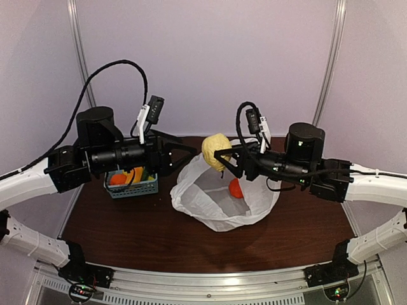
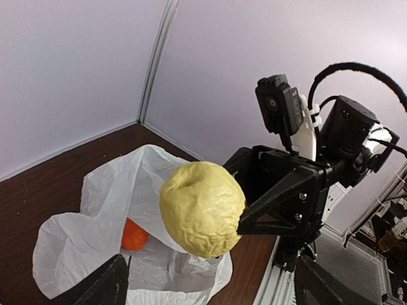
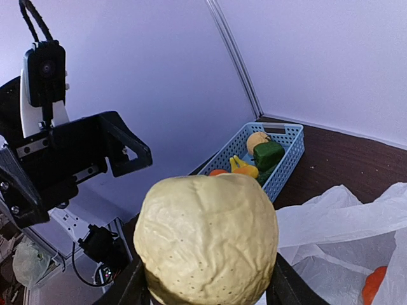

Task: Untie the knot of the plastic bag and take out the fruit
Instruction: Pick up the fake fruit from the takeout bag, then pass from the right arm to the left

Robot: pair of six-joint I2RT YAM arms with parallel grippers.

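Note:
The white plastic bag lies in the middle of the table with its mouth wide; the knot is out of view. One orange fruit rests inside it. Above the bag's far rim my right gripper is shut on a wrinkled pale yellow fruit. My left gripper faces that fruit from the left, open, a short gap away and holding nothing.
A blue basket stands left of the bag, under the left arm, with orange, yellow and green fruit in it. White walls close off the back and sides.

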